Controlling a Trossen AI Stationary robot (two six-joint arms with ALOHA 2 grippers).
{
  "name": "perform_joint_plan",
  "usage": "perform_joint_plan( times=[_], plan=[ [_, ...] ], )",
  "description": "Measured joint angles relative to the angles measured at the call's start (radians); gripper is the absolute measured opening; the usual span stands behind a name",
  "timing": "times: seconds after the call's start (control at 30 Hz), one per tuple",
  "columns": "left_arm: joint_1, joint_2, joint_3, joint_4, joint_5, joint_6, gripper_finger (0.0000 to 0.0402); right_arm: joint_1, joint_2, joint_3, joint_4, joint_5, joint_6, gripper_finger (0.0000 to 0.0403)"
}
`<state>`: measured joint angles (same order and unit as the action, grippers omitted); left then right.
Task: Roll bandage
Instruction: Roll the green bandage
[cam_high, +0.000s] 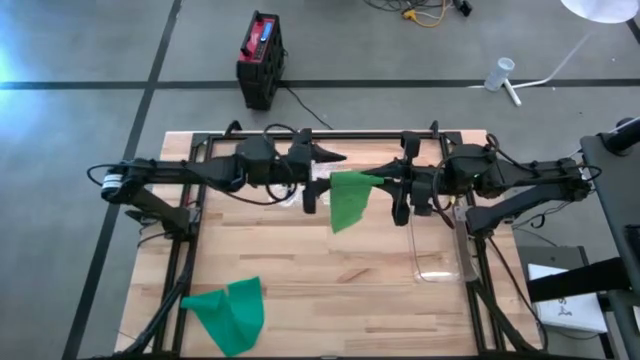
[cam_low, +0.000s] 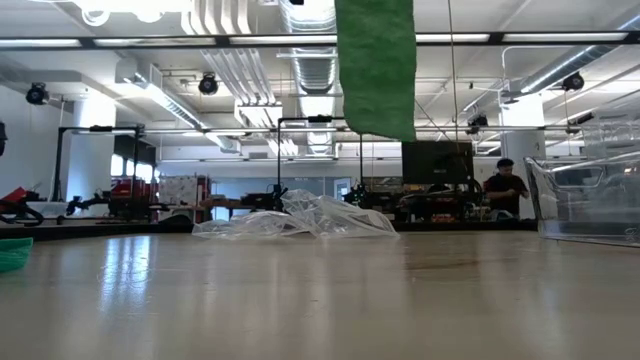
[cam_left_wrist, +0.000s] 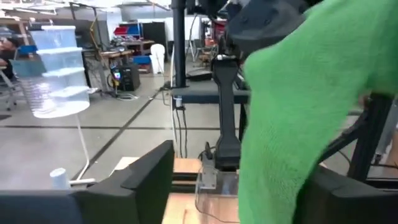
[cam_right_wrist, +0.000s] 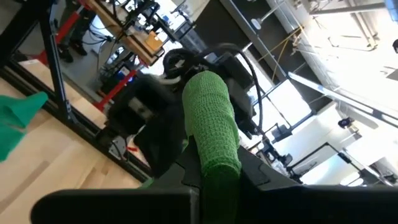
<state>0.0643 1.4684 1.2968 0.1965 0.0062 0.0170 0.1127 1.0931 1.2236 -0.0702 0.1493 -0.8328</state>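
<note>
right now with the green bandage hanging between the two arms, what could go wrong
1. The right hand alone pinches the green bandage at its rolled end; the left hand stands open around the hanging part, so the roll could unwind or slip.
2. The loose tail hangs free above the table and may twist instead of rolling evenly.
3. The crumpled plastic wrap beneath could snag it.

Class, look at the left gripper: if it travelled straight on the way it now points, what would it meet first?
Most likely the hanging green bandage, which fills the space just ahead of the left gripper in its wrist view. Right behind it sits the right gripper, shut on the bandage's rolled end. Exact depth is unclear.
</note>
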Motion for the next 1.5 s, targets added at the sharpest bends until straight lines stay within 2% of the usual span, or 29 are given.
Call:
perform_joint_plan(
  times=[0.1,0.23,0.27,0.47,0.6,0.7,0.87,0.97,1.03,1.17,1.5],
  plan=[
    [-0.002,0.039,0.0,0.019,0.003,0.0,0.0161,0.0,0.0,0.0,0.0,0.0,-0.005,0.0028],
    [0.002,0.065,0.0,0.028,0.005,0.006,0.0038,0.0,-0.004,0.0,0.0,0.0,0.009,0.0028],
    [0.006,0.065,0.0,0.028,0.005,0.005,0.002,0.0,-0.006,0.0,-0.002,0.0,0.013,0.0028],
    [0.02,0.031,0.0,-0.074,0.004,-0.005,0.0002,0.0,-0.052,0.0,-0.018,0.009,-0.048,0.0028],
    [0.013,0.018,-0.008,-0.11,0.012,-0.014,0.0001,0.0,-0.076,0.0,-0.017,0.012,-0.119,0.0028],
    [0.001,0.019,-0.027,-0.114,0.066,-0.014,0.0001,0.0,-0.082,0.0,-0.016,0.029,-0.144,0.0027],
    [-0.02,0.019,-0.057,-0.022,0.158,0.031,0.0001,0.0,-0.068,-0.001,-0.024,0.036,-0.14,0.0027],
    [-0.025,0.016,-0.037,-0.02,0.178,0.047,0.0001,0.0,-0.052,-0.001,-0.026,0.036,-0.166,0.0027],
    [-0.025,0.006,-0.016,-0.049,0.195,0.005,0.0008,0.0,-0.038,-0.001,-0.022,0.038,-0.196,0.0027],
    [-0.014,-0.033,0.014,-0.172,0.246,-0.032,0.0043,0.0,-0.017,-0.001,-0.012,0.061,-0.265,0.0027],
    [-0.001,-0.145,-0.003,-0.328,0.239,-0.033,0.0174,0.0,0.034,-0.002,0.021,0.061,-0.308,0.0027]
  ],
)
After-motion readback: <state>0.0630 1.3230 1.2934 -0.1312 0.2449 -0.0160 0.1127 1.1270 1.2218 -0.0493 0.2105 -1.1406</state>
